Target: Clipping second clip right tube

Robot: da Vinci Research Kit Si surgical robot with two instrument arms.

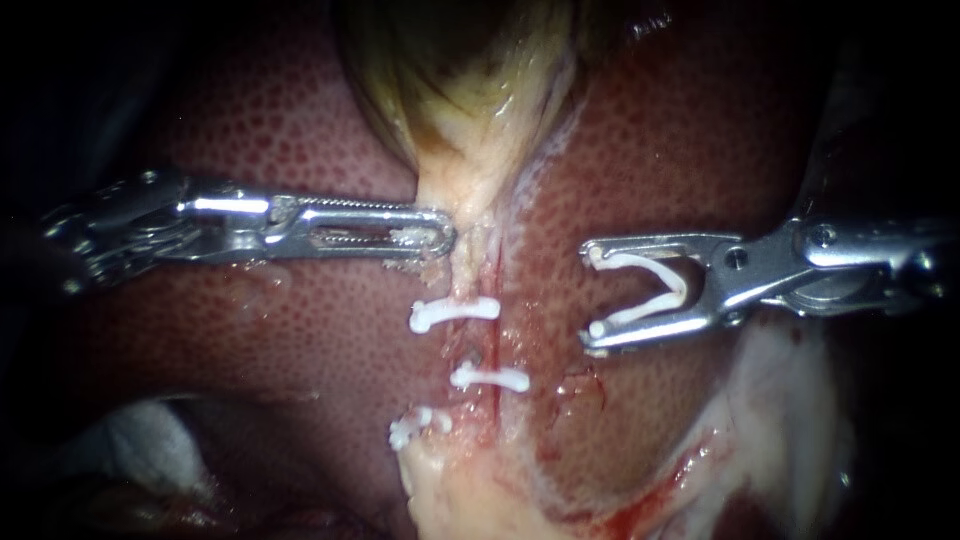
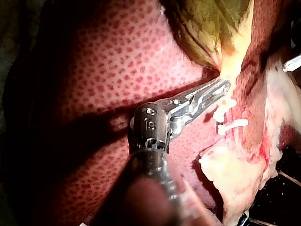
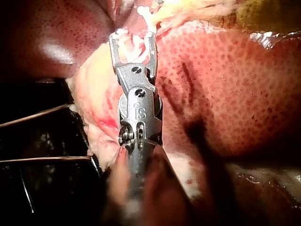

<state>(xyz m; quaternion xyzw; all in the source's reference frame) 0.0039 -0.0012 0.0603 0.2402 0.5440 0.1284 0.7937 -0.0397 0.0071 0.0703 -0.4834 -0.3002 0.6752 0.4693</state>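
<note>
Right instrument (image 1: 590, 298) lies level, jaws holding an open clip (image 1: 645, 265); left instrument (image 1: 443, 236) jaws clamp the gallbladder (image 1: 470, 100).

White clip (image 1: 678, 288) open, V-shaped, held between right instrument's (image 1: 591, 295) jaws, mouth toward the clipped tubes (image 1: 470, 270). Over liver (image 1: 620, 150), well apart from them.

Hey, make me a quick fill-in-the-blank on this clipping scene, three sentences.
The right instrument holds an open white ____ between its jaws. The left instrument has its jaws ____ on tissue just under the gallbladder. White clips set on the tissue below number ____.
Missing words: clip; shut; three.
</note>
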